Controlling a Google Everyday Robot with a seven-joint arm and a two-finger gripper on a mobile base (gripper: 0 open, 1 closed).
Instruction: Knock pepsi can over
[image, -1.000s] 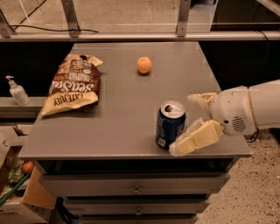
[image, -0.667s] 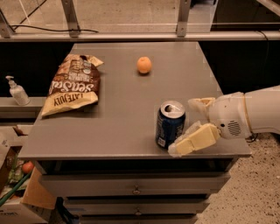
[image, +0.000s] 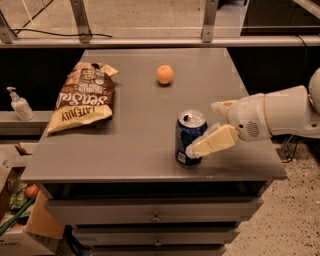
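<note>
The pepsi can (image: 188, 137) is dark blue with a silver top and stands upright near the front edge of the grey table (image: 145, 125), right of centre. My gripper (image: 207, 129) reaches in from the right with its cream fingers spread. One finger (image: 212, 142) lies against the can's front right side, the other (image: 222, 106) sits behind and to the right of the can. The can stands partly between the fingers.
A small orange fruit (image: 165, 74) lies toward the back of the table. A brown chip bag (image: 84, 97) lies at the left. A white pump bottle (image: 19, 104) stands on a ledge left of the table. Drawers (image: 155, 217) sit below the front edge.
My gripper has shifted slightly left, closing in on the can. The can remains upright but has moved slightly left and back.
</note>
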